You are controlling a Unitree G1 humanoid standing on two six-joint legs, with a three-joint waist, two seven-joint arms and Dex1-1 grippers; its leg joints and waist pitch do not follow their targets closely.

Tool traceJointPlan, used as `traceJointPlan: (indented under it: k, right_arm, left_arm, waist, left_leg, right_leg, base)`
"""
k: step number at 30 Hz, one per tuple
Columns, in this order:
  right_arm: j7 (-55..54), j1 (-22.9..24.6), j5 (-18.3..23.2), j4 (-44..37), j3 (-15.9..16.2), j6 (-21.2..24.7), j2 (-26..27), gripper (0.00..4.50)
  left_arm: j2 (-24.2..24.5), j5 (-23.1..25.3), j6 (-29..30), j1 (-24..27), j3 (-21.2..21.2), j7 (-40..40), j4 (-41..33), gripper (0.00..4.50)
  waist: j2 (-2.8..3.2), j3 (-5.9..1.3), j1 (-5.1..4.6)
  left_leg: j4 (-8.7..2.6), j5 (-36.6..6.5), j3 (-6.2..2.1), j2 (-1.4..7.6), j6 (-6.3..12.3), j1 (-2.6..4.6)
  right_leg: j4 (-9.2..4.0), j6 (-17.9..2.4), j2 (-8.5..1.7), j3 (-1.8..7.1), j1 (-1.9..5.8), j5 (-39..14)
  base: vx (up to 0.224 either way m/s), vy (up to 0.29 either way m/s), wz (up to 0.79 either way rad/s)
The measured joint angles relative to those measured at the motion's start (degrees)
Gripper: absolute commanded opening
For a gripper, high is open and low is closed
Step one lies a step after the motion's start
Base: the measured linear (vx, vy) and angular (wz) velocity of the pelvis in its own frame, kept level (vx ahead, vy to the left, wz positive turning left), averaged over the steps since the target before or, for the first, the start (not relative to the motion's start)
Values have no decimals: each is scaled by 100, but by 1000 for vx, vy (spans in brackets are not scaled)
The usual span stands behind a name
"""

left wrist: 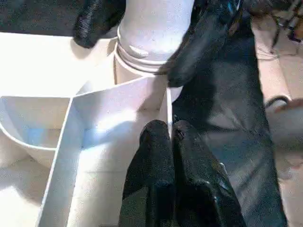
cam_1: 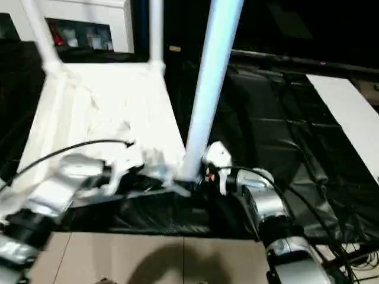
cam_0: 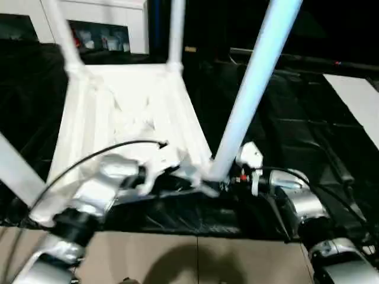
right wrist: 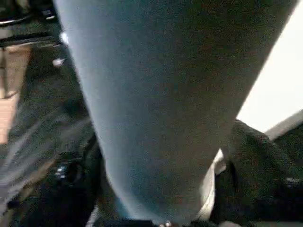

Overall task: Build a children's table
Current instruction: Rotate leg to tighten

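Your left pincer (left wrist: pixel 171 142), closed, rests on the tabletop (cam_0: pixel 118 112) rim; your right pincer (left wrist: pixel 137 42) straddles the corner leg (cam_0: pixel 251 89), fingers spread.

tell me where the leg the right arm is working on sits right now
In the head views the leg stands in the near right corner socket of the upside-down tabletop. The right tool straddles its base, and the shut left tool rests on the rib beside it.
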Motion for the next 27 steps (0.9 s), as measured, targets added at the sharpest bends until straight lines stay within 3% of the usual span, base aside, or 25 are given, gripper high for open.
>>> traceJointPlan:
  k: [7, 15, 21, 27]
  right_arm:
    - [329, -64, 19, 2, 116, 62, -5, 293]
    - [193, 29, 49, -29, 62, 111, 17, 268]
    - [-1302, 318, 69, -24, -406, 222, 470, 266]
    - [-3305, 456, -8, 55, -820, 166, 1163, 266]
  left_arm:
    - [150, -10, -146, -4, -20, -176, 8, 0]
    - [56, 9, -96, -5, -18, -19, 60, 0]
    - [-496, 242, 239, -29, 63, 920, 175, 0]
    - [-1125, 586, 594, -138, 59, 1903, 289, 0]
  waist:
    - [-11, -4, -3]
    - [-20, -11, 37]
    - [-23, -12, 32]
    - [-19, -22, -83]
  left_leg:
    - [3, 1, 0, 1, 0, 0]
    - [10, 1, 0, 1, 0, 13]
    - [14, 0, 0, -1, -7, 90]
    - [6, 0, -17, -8, -6, 99]
  right_leg:
    - [7, 0, 0, -1, 0, 0]
    - [11, 0, 0, 0, 15, 0]
    - [10, -10, -2, 13, 81, 10]
    - [-16, 19, -9, 15, 88, -6]
  base:
    - [0, 0, 0]
    - [0, 0, 0]
    - [0, 0, 0]
    - [0, 0, 0]
